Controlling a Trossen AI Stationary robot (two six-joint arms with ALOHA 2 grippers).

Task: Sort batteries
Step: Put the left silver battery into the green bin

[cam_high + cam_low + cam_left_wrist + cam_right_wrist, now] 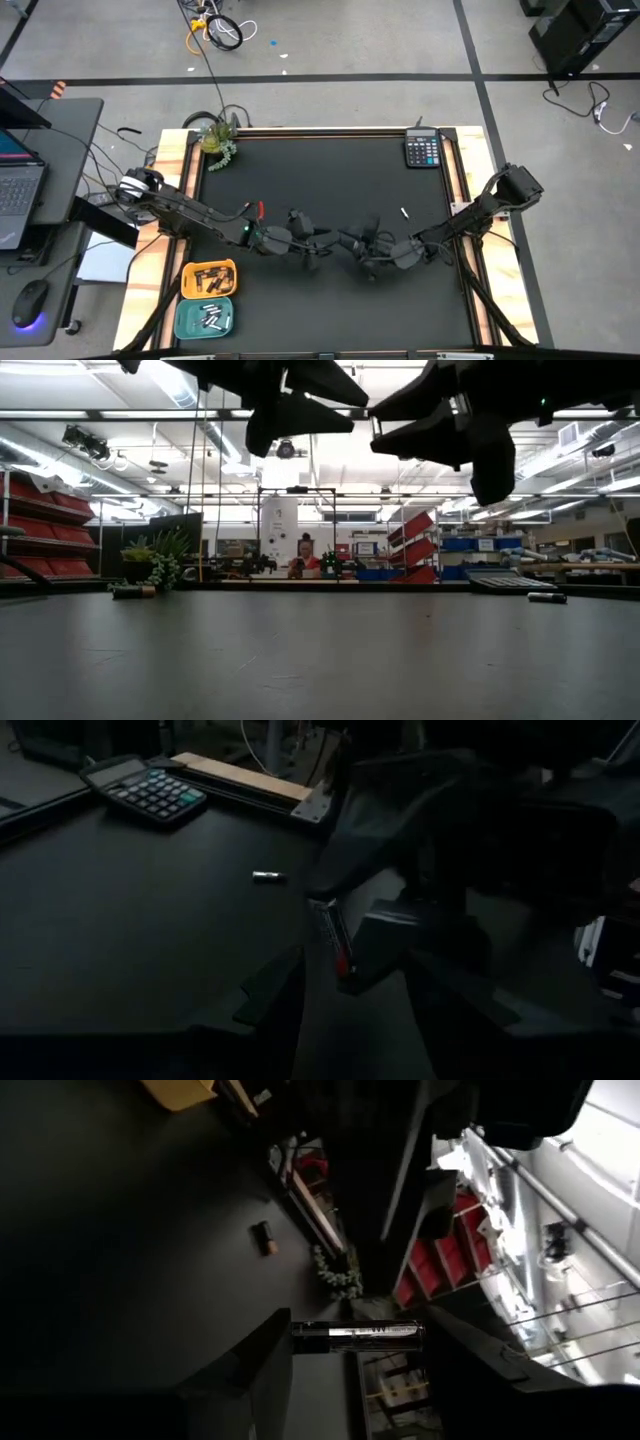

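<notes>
Grippers meet over the middle of the worktop [330, 180], nearer its front edge, both raised off the mat. The right gripper [355, 1342] pinches a dark battery [357, 1336] crosswise between its fingertips; the left wrist view shows the same battery [331, 935], with a red band at one end, held up in front of the left gripper [345, 1005]. The left gripper's fingers are spread, with nothing between them, and sit just beside the right one's tips.

A silvery battery [404, 213] lies alone on the mat toward the right edge, between the calculator [423, 150] in the far right corner and the right arm. Another dark battery [262, 209] with a red-orange end lies near the left arm, toward the left side. In the low view both show as small cylinders lying flat, well apart.

In the front left corner sit two trays: an orange one [187, 272] holding dark batteries with copper ends, and just below it a teal one [184, 322] holding pale ones. A small plant [216, 138] stands at the far left corner. A person sits far back in the room behind the worktop.
</notes>
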